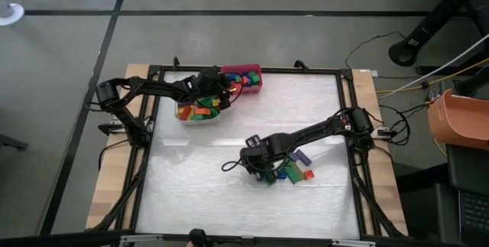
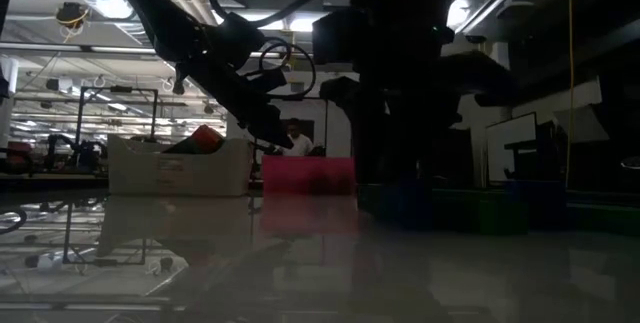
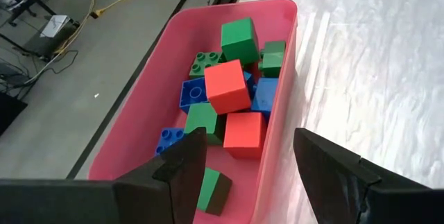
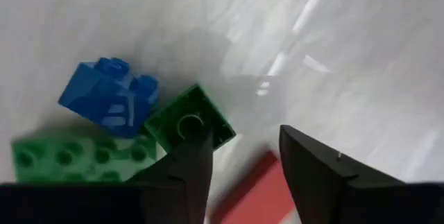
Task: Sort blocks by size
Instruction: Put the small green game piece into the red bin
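My left gripper (image 1: 227, 88) (image 3: 243, 154) is open above the near end of a pink bin (image 3: 277, 120) that holds several short red, green and blue blocks (image 3: 227, 85). A small green block (image 3: 211, 189) lies in the bin below the gap between the fingers. My right gripper (image 1: 269, 177) (image 4: 243, 148) is open and low over a small cluster of loose blocks (image 1: 294, 170) on the white table. In the right wrist view a red block (image 4: 257, 189) lies between its fingers. A short green block (image 4: 191, 123), a blue block (image 4: 107, 102) and a long green bar (image 4: 66, 158) lie beside them.
A white bin (image 1: 199, 113) of mixed blocks stands beside the pink bin (image 1: 243, 79) at the table's far left. A purple block (image 1: 302, 157) lies in the loose cluster. A black frame (image 1: 348, 125) runs round the table. An orange container (image 1: 457, 118) stands off the table to the right.
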Controlling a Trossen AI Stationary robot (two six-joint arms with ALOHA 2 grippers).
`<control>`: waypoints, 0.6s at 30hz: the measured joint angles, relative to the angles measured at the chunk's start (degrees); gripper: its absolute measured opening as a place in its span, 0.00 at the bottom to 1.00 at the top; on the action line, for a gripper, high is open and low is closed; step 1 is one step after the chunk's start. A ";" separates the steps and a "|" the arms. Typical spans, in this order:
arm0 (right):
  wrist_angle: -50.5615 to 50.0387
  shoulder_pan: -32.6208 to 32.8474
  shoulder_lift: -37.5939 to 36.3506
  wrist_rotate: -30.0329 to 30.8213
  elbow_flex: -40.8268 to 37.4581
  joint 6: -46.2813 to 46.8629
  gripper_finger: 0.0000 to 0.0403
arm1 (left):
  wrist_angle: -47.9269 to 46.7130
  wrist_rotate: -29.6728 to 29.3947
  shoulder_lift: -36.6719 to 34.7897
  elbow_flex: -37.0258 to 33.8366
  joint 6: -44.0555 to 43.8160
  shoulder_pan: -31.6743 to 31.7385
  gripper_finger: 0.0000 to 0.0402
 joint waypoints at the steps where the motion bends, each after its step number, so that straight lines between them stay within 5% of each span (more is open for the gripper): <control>1: -0.02 0.00 0.00 -0.39 0.00 1.11 0.43 | 0.00 0.00 0.00 0.00 0.00 0.00 0.51; 18: -4.39 -1.07 -0.02 -1.05 5.43 -1.89 0.47 | 0.02 0.00 0.00 0.00 0.00 0.00 0.51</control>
